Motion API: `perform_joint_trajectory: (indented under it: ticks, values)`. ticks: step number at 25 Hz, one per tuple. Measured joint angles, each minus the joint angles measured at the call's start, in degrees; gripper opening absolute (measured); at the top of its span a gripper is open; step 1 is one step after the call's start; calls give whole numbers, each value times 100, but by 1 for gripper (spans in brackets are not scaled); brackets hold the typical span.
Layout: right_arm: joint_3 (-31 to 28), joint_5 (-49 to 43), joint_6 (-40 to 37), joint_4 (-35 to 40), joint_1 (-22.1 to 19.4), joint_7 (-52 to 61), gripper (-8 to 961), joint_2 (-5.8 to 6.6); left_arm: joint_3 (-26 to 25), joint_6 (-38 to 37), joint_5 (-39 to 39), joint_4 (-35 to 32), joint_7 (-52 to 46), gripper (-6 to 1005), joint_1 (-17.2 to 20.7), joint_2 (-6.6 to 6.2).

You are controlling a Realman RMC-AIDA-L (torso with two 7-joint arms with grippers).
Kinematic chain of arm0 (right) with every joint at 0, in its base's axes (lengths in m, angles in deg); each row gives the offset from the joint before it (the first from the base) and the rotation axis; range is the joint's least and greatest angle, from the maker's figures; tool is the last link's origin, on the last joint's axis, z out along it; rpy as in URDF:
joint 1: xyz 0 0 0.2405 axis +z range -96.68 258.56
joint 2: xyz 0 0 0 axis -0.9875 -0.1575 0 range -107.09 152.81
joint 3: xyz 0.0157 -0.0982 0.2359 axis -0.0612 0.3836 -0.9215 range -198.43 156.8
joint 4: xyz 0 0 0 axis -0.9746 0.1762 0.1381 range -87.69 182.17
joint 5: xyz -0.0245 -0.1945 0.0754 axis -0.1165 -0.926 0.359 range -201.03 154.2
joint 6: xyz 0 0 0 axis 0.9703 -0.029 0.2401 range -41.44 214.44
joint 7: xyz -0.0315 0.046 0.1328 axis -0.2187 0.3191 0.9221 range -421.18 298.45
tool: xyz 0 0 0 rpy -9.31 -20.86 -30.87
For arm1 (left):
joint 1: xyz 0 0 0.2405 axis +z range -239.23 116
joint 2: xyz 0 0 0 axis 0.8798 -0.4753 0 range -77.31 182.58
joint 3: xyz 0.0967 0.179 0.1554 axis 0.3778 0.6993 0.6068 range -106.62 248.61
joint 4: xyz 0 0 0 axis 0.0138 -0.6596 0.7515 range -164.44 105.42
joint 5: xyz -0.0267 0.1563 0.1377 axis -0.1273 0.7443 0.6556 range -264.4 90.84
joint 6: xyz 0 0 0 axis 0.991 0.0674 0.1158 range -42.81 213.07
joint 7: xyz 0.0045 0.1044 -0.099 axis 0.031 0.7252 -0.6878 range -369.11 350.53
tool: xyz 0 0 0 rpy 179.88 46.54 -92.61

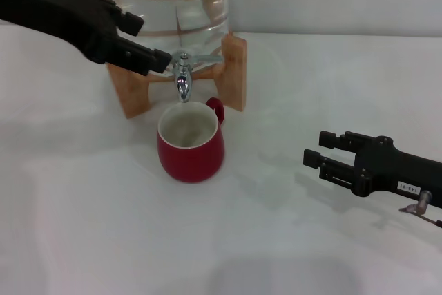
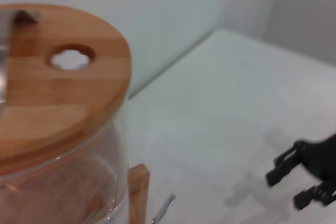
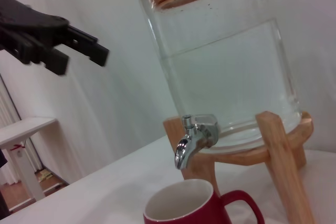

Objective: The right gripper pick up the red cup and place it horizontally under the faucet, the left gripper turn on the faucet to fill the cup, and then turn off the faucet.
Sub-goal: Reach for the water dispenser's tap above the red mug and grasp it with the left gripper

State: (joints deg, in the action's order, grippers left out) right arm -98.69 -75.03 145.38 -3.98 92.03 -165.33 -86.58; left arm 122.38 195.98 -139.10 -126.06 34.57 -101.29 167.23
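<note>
Under the spout of the faucet (image 1: 183, 74) the red cup (image 1: 190, 140) stands upright, released. To the faucet's immediate left the left gripper (image 1: 153, 60) is the nearer arm, fingertips close to the body, lever running rightward; closure: cannot tell. Well right and nearer, the right gripper (image 1: 316, 150) rests open, empty.

The red cup (image 1: 190, 144) is showing a glossy ceramic-looking glaze outside and a smooth cream inside. The faucet (image 1: 183, 76) is gleaming as polished chrome metal. The water jar (image 3: 223, 61) is looking like clear, smooth glass, sitting on a plain matt wooden stand (image 1: 233, 72) under a wooden lid (image 2: 58, 85) with visible grain. Both pincers, left (image 1: 160, 60) and right (image 1: 315, 150), are appearing matt black. The worktop (image 1: 90, 226) is looking white and matt.
</note>
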Motion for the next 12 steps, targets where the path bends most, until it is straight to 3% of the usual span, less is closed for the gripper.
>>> perform_joint_trajectory:
  ticks: [8,12]
  values:
    - [0,0,3,44,12,-61,527,-9,979,-751,668,-52,821,745,-13,361]
    - [1,0,8,55,15,-63,527,-8,1229,-824,800,-57,1137,744,-22,419]
